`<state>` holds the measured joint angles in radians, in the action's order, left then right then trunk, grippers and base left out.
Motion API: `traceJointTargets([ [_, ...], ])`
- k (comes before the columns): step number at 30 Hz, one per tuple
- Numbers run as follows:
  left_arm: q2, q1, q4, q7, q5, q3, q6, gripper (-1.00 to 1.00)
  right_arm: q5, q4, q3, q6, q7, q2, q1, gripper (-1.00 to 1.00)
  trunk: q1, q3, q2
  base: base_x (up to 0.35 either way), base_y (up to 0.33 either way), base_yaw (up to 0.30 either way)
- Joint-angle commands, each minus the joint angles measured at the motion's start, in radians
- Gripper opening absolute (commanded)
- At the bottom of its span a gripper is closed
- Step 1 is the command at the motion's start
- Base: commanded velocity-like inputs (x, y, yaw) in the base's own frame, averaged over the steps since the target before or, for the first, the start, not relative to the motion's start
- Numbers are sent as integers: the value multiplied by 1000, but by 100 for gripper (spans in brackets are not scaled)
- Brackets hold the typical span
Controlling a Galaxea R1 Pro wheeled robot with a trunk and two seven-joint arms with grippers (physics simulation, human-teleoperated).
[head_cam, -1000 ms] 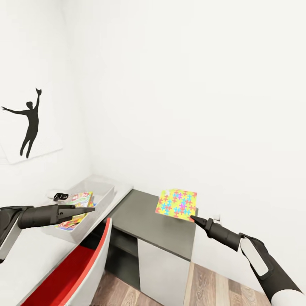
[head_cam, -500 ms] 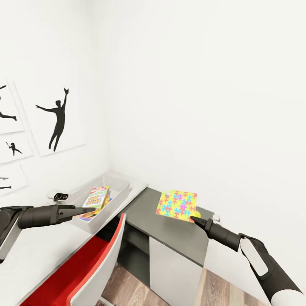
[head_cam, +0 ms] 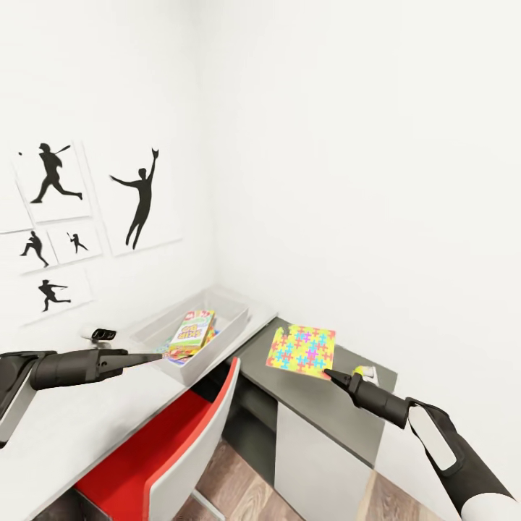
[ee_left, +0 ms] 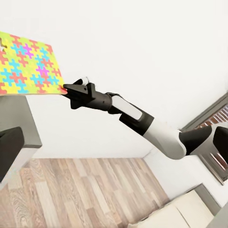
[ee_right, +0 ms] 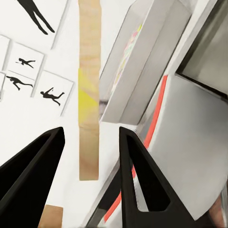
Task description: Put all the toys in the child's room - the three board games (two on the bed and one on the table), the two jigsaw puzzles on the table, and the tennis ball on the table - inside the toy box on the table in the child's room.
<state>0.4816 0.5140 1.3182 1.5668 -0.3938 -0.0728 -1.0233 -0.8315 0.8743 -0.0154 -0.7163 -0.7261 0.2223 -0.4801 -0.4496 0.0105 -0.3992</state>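
My right gripper (head_cam: 327, 374) is shut on a corner of a jigsaw puzzle (head_cam: 302, 350), a thin mosaic square held in the air over the dark lower part of the table (head_cam: 318, 405). In the left wrist view that gripper (ee_left: 65, 89) holds the puzzle (ee_left: 28, 66) by its edge. The right wrist view has the puzzle (ee_right: 89, 104) edge-on between the fingers. The toy box (head_cam: 233, 315) stands on the pale table top with a colourful board game (head_cam: 192, 330) in it. A tennis ball (head_cam: 357, 371) lies just behind my right gripper. My left gripper (head_cam: 155, 356) is wide open and empty, near the box's front.
A red-and-white swivel chair (head_cam: 163, 441) stands pushed against the table below my left arm. A small black-and-white camera (head_cam: 101, 335) sits on my left wrist. Baseball silhouette pictures (head_cam: 137, 195) hang on the left wall. Wood floor (head_cam: 246, 492) lies below.
The camera has turned, so the toy box, table and wall pictures have slid rightward in the picture and more pictures show. The tennis ball has come into view. Both arms keep their pose.
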Motion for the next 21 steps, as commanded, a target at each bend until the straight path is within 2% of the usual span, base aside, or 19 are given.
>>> traceJointTargets([
  [1, 0, 1, -1, 4, 1, 1, -11, 100, -4, 0, -1, -6, -1, 0, 0, -100, 0, -1, -1, 0, 0, 280],
  [9, 0, 1, -5, 4, 1, 1, -11, 100, -3, 0, 0, -5, -1, 0, 0, -100, 0, -6, -1, 0, 0, 279],
  [16, 0, 1, -5, 4, 1, 1, -11, 100, -6, 0, 0, 37, -5, 1, 0, -100, 0, -11, -1, 0, 0, 272],
  [21, 0, 1, -5, 4, 1, 1, -11, 100, -7, 1, -5, 42, -5, 2, 0, -100, 0, -11, -1, 0, 0, 26],
])
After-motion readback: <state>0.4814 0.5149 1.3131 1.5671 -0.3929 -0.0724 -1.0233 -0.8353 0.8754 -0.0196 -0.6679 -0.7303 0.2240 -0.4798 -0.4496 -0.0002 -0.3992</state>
